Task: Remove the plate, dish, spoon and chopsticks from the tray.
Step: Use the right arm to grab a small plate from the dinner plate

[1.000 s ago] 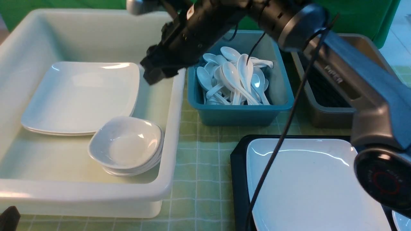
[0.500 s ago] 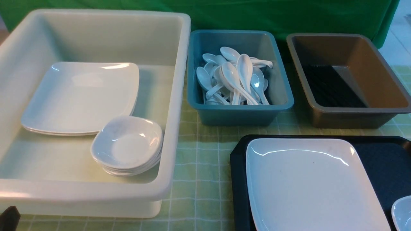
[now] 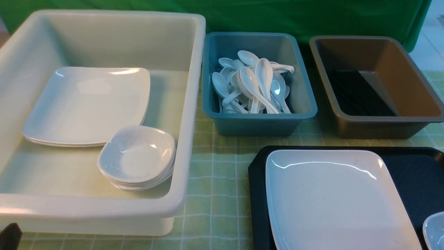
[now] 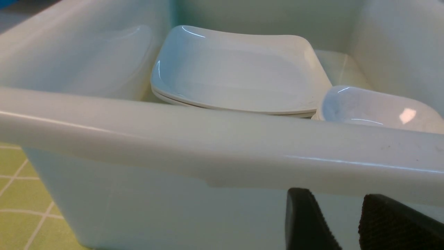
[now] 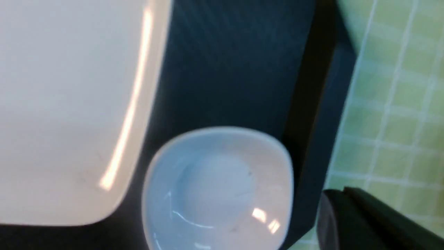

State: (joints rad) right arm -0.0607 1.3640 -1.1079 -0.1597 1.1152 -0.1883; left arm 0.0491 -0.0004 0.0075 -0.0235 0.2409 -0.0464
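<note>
The plate (image 3: 340,201) lies on the left of the black tray (image 3: 412,177). The dish (image 3: 435,231) stands at the tray's near right corner. In the right wrist view the dish (image 5: 218,191) sits beside the plate (image 5: 69,104) on the tray (image 5: 236,69). My right gripper (image 5: 338,196) is shut and empty, over the tablecloth just outside the tray's edge. My left gripper (image 4: 341,211) is open and empty, low against the outer wall of the white bin (image 4: 208,139). The spoon and chopsticks are not in view on the tray.
The big white bin (image 3: 189,104) on the left holds stacked plates (image 3: 86,104) and a stack of small dishes (image 3: 137,156). Behind the tray, a teal bin (image 3: 260,125) is heaped with white cutlery. A brown bin (image 3: 381,128) holds thin black sticks.
My right arm, stretched over the white bin a second ago, has pulled back out of the front view. That uncovered the tray and brown bin. The left arm has not moved.
</note>
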